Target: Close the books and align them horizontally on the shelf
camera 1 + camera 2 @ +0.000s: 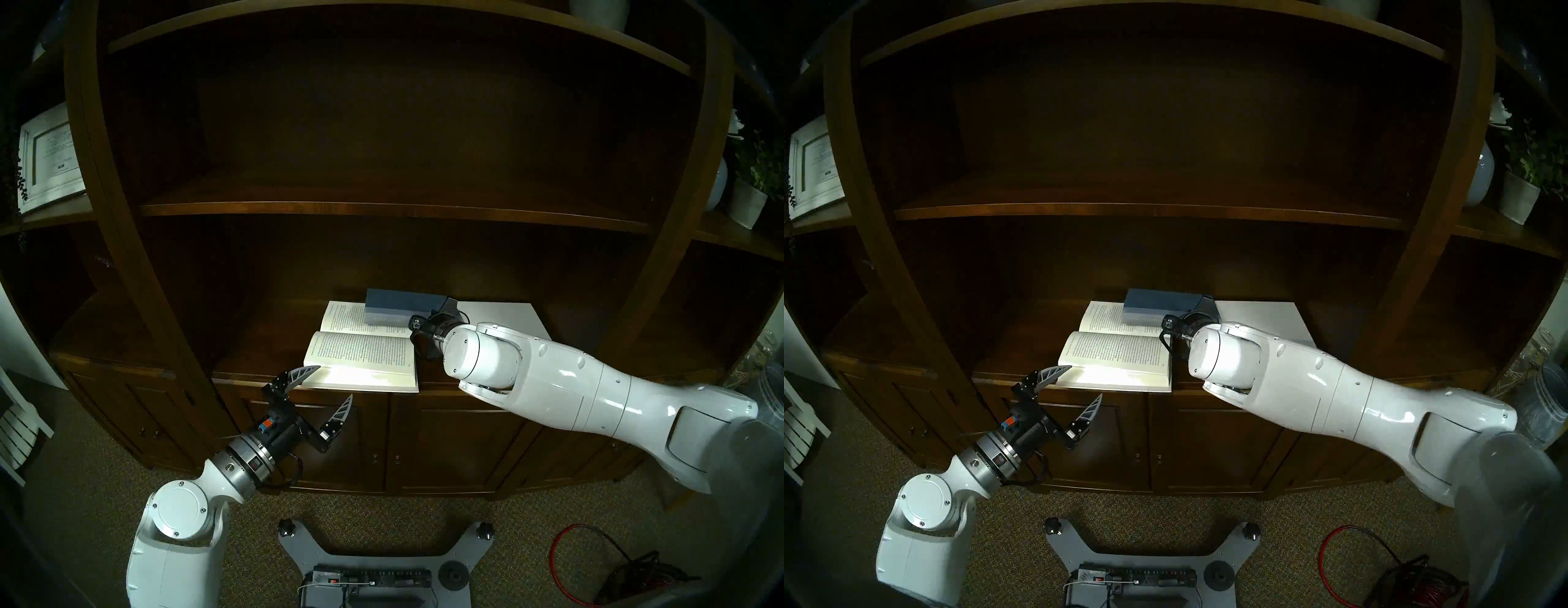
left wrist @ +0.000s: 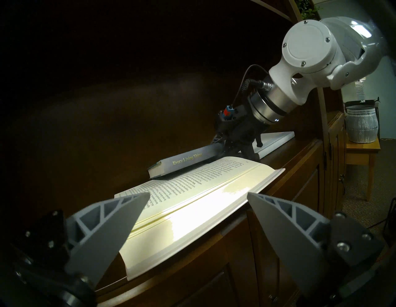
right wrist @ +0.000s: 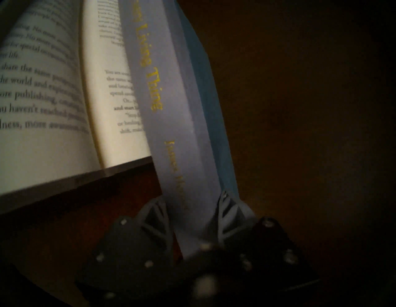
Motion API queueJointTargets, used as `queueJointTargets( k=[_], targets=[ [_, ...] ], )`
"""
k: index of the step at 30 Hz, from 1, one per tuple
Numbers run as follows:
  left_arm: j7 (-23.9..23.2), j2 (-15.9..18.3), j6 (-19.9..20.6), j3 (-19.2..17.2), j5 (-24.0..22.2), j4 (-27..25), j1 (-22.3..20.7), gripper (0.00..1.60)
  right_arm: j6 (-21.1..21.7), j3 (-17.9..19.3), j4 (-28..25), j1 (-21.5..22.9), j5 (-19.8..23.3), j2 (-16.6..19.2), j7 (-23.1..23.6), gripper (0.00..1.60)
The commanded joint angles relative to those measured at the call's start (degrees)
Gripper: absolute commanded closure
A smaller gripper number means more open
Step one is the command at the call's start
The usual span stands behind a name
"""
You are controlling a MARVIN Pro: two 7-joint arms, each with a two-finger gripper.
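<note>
We have the right end effector (image 3: 194, 216) clamped on the blue book's (image 3: 171, 120) spine end, so lifting may drag it across the open book (image 1: 360, 352) beneath; the left end effector (image 1: 329, 384) gapes wide.

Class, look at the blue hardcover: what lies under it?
The blue hardcover rests partly on the far page of the open paperback, covering some print. Its right end is clamped in the right gripper; what lies beneath that end is hidden.
</note>
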Motion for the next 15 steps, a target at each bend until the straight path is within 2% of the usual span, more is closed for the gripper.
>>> queueJointTargets(
  k=[1, 6, 7, 8, 9, 10, 12, 13, 15],
  targets=[
    [-0.01, 0.05, -0.47, 0.12, -0.20, -1.48, -0.94, 0.00, 1.79, 3.22, -7.16, 1.36, -1.15, 6.44, -3.51, 1.60],
    [-0.01, 0.04, -0.46, 0.11, -0.19, -1.41, -0.95, 0.00, 3.57, 4.60, -10.65, 0.73, -1.26, 9.30, -4.79, 1.60],
    [-0.01, 0.04, -0.46, 0.11, -0.19, -1.40, -0.95, 0.00, 3.86, 4.78, -12.83, 0.47, -0.98, 11.18, -4.91, 1.60],
    [-0.01, 0.03, -0.46, 0.11, -0.19, -1.40, -0.96, 0.00, 4.65, 5.55, -11.96, 0.02, -1.09, 10.10, -5.35, 1.60],
    [-0.01, 0.03, -0.45, 0.11, -0.19, -1.40, -0.96, 0.00, 5.00, 5.80, -13.86, -0.29, -0.80, 11.77, -5.43, 1.60],
    [-0.02, 0.03, -0.46, 0.11, -0.18, -1.39, -0.96, 0.00, 5.69, 6.44, -13.81, -0.75, -0.80, 11.50, -5.77, 1.60],
    [-0.02, 0.02, -0.45, 0.11, -0.18, -1.39, -0.96, 0.00, 6.13, 6.94, -15.48, -1.26, -0.46, 13.66, -6.03, 1.60],
    [-0.02, 0.02, -0.45, 0.11, -0.18, -1.38, -0.96, 0.00, 6.82, 7.61, -15.01, -1.69, -0.49, 13.14, -6.35, 1.60],
    [-0.02, 0.02, -0.45, 0.10, -0.18, -1.38, -0.96, 0.00, 7.32, 8.29, -16.41, -2.34, -0.12, 14.89, -6.64, 1.60]
  ],
)
